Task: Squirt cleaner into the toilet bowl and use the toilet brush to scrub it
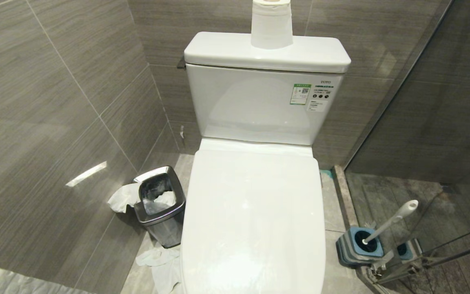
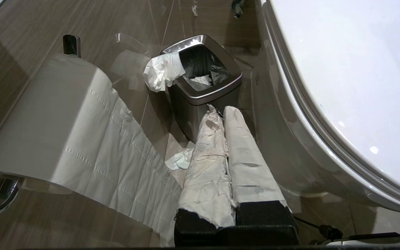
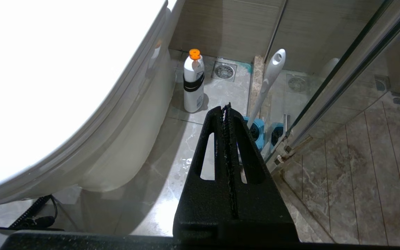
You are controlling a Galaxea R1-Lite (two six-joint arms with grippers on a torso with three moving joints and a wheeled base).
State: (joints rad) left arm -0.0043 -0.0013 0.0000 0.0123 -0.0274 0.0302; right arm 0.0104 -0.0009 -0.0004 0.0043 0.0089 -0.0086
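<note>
Right of the toilet (image 1: pixel 255 212), whose lid is down over the bowl, stand the cleaner bottle (image 3: pixel 193 81) and the brush (image 3: pixel 267 83), handle leaning up from its holder (image 1: pixel 361 244); both lie ahead of the right gripper (image 3: pixel 227 108), jaws closed and empty, likely the nearer arm; the left gripper (image 2: pixel 221 111), paper-wrapped jaws closed on nothing, faces the bin (image 2: pixel 203 81).

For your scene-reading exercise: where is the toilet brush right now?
In the head view the toilet brush stands tilted in its blue holder on the floor to the toilet's right, beside the glass shower partition.
</note>
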